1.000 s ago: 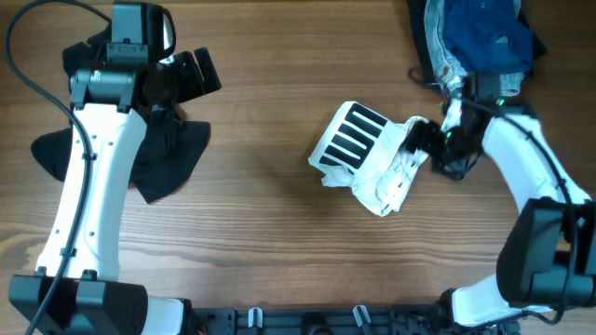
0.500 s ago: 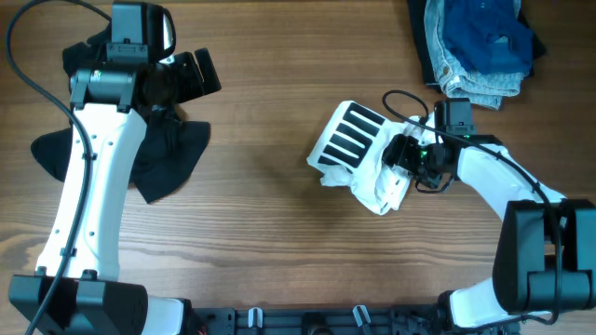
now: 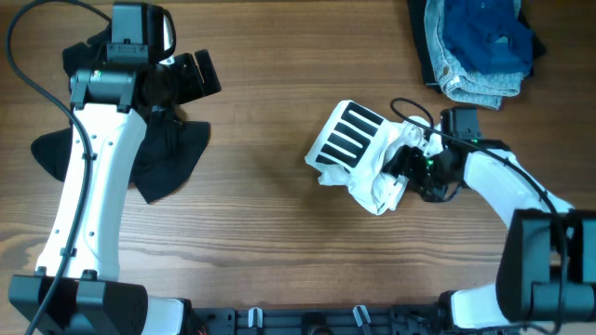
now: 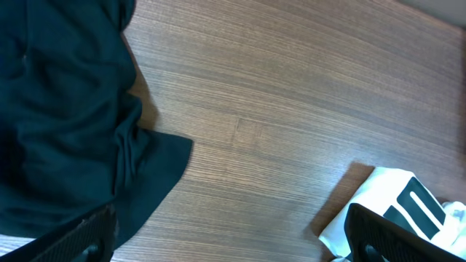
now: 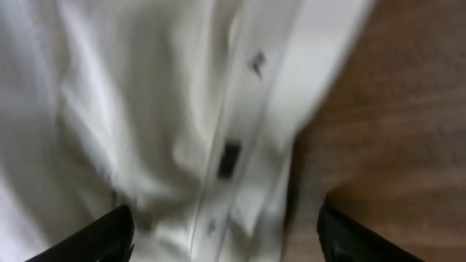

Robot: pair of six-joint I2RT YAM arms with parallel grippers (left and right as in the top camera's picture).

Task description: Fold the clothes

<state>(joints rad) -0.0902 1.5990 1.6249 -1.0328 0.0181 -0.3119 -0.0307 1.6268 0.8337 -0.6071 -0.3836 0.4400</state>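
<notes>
Your right gripper point(image 3: 410, 169) sits low at the right edge of the white shirt point(image 3: 372, 177), which lies crumpled on the table point(image 3: 270, 214) right of center, its black-striped panel point(image 3: 349, 135) facing up on the left side. In the right wrist view the fingers point(image 5: 116, 227) are spread wide with the blurred shirt point(image 5: 145, 109) filling the gap between them. A button strip with a dark button point(image 5: 229, 160) runs down the middle, and bare wood point(image 5: 408, 109) shows on the right. The jaws are wide and not clamped on anything, and you can't tell whether the tips touch the cloth. Your left gripper point(image 3: 194, 76) is up at the far left by the dark garment point(image 3: 158, 154), which is spread loose on the table under that arm. The left wrist view shows its fingers point(image 4: 80, 240) wide apart and holding nothing, with the dark garment point(image 4: 58, 109) on the left of frame, bare table point(image 4: 291, 94) across the middle and a corner of the white shirt point(image 4: 393, 207) at lower right, well apart from the dark one. A blue denim pile point(image 3: 480, 42) sits in the far right corner, apart from both grippers.
</notes>
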